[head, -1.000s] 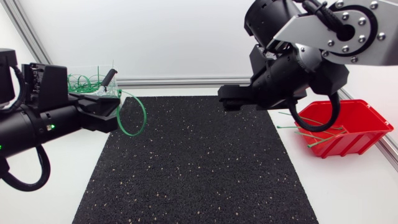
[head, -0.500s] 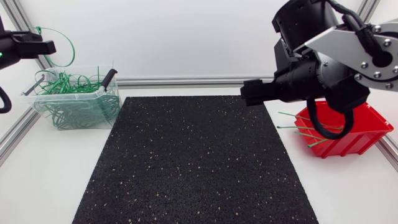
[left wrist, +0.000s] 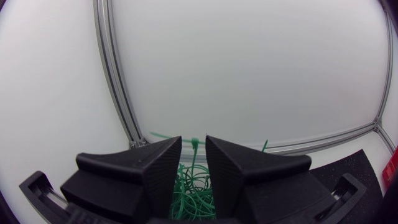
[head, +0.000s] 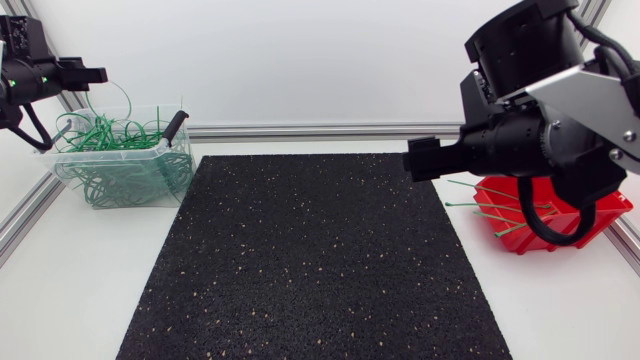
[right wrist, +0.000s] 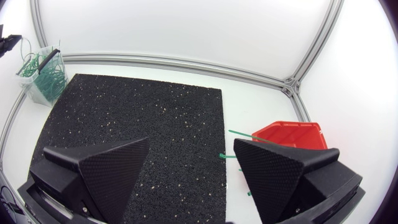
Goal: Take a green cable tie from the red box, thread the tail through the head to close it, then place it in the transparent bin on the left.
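My left gripper (head: 96, 73) hangs above the transparent bin (head: 70, 172) at the table's far left, which holds a heap of closed green ties. A looped green cable tie (head: 118, 98) hangs just under its fingertips, over the bin. In the left wrist view the left gripper (left wrist: 193, 157) shows a narrow gap between its fingers, with the tie (left wrist: 165, 135) loose just ahead of the tips, so it is open. My right gripper (head: 421, 158) is raised over the mat's right edge, open wide and empty (right wrist: 189, 171). The red box (head: 595, 212) with loose green ties (head: 482, 211) sits beneath that arm.
A black speckled mat (head: 320, 250) covers the middle of the table. An aluminium rail (head: 300, 131) runs along the back edge. A dark stick-like piece (head: 175, 125) rests on the bin's rim. The right wrist view shows the bin (right wrist: 42, 74) far beyond the mat (right wrist: 143, 118).
My left arm has carried the looped tie up and left, from the mat's edge to above the bin, and its fingers have parted. My right arm has drifted right, toward the red box.
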Motion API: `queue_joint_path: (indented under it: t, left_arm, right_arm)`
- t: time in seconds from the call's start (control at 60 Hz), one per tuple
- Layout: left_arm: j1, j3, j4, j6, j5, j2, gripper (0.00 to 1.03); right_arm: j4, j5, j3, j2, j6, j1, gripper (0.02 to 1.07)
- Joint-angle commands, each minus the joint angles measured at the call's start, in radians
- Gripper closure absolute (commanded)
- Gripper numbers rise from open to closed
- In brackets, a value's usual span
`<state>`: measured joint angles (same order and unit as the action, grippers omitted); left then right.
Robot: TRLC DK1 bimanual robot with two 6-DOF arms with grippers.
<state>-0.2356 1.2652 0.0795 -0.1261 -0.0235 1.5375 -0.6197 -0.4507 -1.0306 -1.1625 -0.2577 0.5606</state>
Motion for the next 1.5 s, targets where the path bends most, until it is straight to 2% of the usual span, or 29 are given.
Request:
queue_joint_path:
  t: [0.0, 0.017, 0.217, 0.367, 0.417, 0.5, 0.65, 0.833, 1.05, 1.233, 1.483]
  left_arm:
    - [-0.002, -0.001, 0.025, -0.029, 0.019, 0.027, 0.10]
    - [-0.002, -0.001, 0.036, -0.030, 0.031, 0.032, 0.02]
    - [0.018, -0.069, 0.040, -0.046, 0.046, -0.050, 0.03]
    - [0.025, -0.109, 0.019, -0.050, 0.046, -0.132, 0.03]
    - [0.025, -0.130, 0.016, -0.050, 0.046, -0.160, 0.03]
    - [0.028, -0.171, 0.016, -0.050, 0.046, -0.201, 0.03]
    - [0.038, -0.280, 0.034, -0.050, 0.043, -0.304, 0.03]
    - [0.051, -0.434, 0.089, -0.050, 0.042, -0.438, 0.03]
    - [0.050, -0.558, 0.111, -0.043, 0.019, -0.580, 0.03]
    - [0.048, -0.676, 0.129, -0.033, -0.001, -0.705, 0.03]
    - [0.062, -0.874, 0.169, -0.009, -0.023, -0.925, 0.03]
  right_arm:
    - [0.009, -0.011, 0.029, 0.034, 0.028, -0.008, 0.08]
    - [0.009, -0.011, 0.030, 0.037, 0.031, -0.010, 0.08]
    - [0.035, -0.011, 0.041, 0.089, 0.075, -0.039, 0.07]
    - [0.129, -0.011, 0.076, 0.135, 0.152, -0.102, 0.07]
    - [0.193, -0.009, 0.102, 0.150, 0.184, -0.131, 0.07]
    - [0.252, 0.024, 0.139, 0.182, 0.212, -0.188, 0.07]
    - [0.330, 0.089, 0.208, 0.256, 0.238, -0.289, 0.07]
    - [0.426, 0.107, 0.305, 0.334, 0.285, -0.372, 0.07]
    - [0.509, 0.199, 0.389, 0.414, 0.298, -0.504, 0.07]
    - [0.561, 0.239, 0.477, 0.498, 0.298, -0.561, 0.07]
    - [0.634, 0.239, 0.639, 0.630, 0.295, -0.558, 0.07]
